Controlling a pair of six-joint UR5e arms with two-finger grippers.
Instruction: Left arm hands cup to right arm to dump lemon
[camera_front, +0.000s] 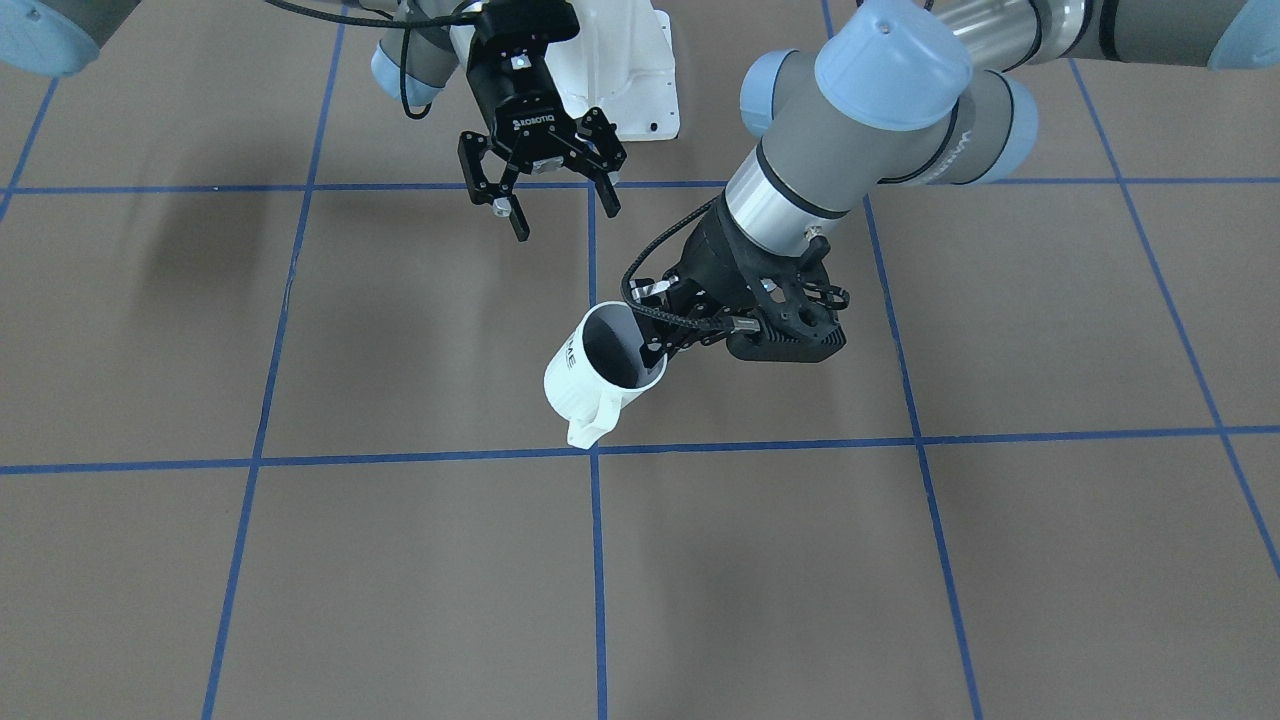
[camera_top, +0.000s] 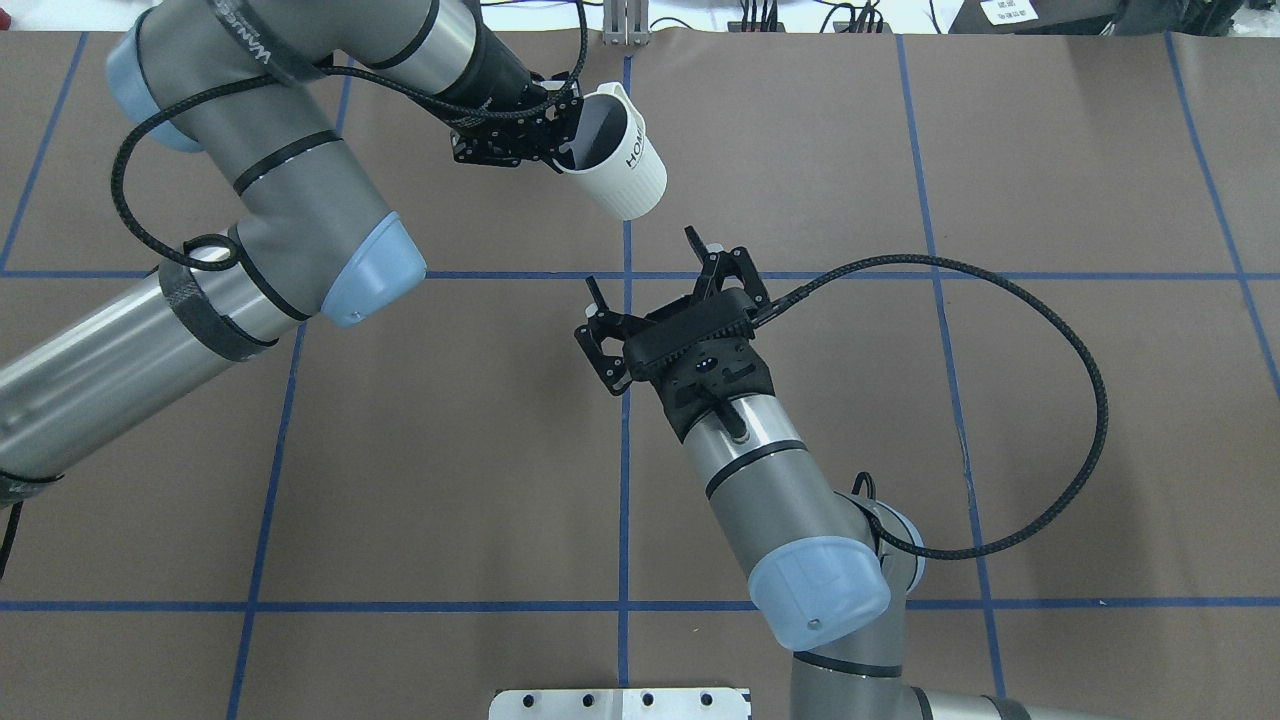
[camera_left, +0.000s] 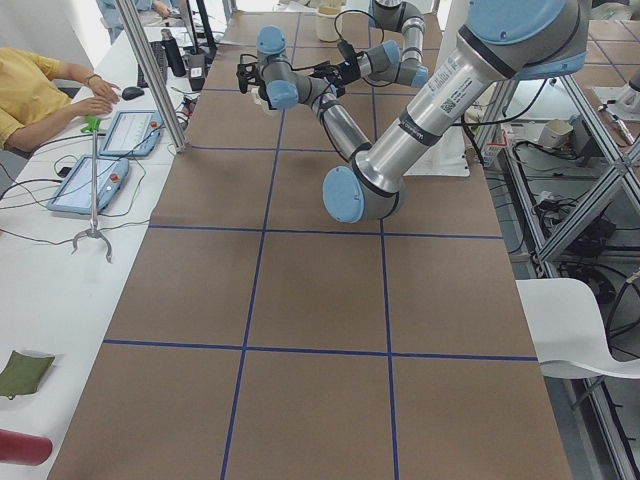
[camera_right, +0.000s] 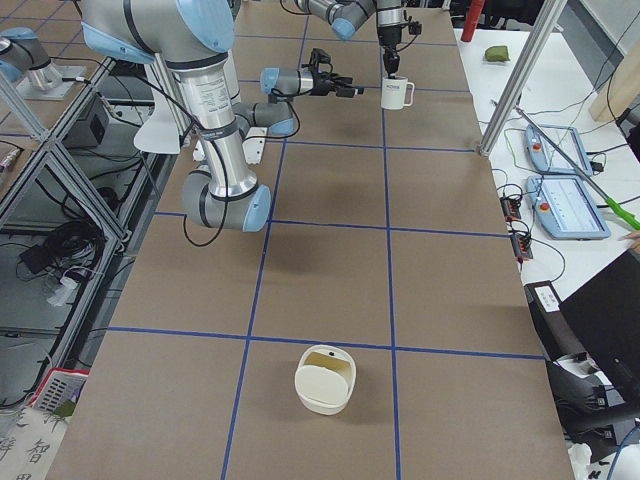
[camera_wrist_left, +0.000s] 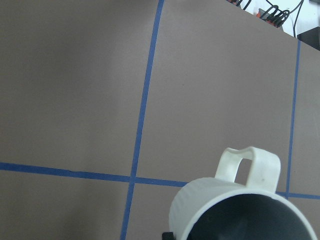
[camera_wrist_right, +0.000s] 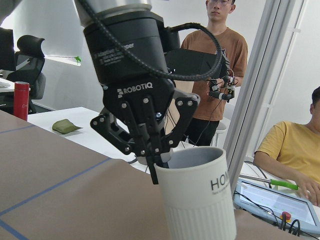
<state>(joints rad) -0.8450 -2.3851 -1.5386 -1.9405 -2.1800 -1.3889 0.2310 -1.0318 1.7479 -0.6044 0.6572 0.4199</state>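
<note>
Left gripper (camera_front: 655, 345): clamped on the cup (camera_front: 585, 385) rim, one finger inside.
Cup: tilted, handle turned away from right gripper.
Right gripper (camera_front: 563, 212): fingers apart, empty, near cup.

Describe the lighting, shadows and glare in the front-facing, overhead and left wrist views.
Front-facing view: soft, diffuse arm shadows lie on the table, no hard edges. Overhead view: glare streaks the silver tube of the left arm; the strip beyond the table is blown out white. Left wrist view: the cup is cropped by the bottom edge, its inside dark.
</note>
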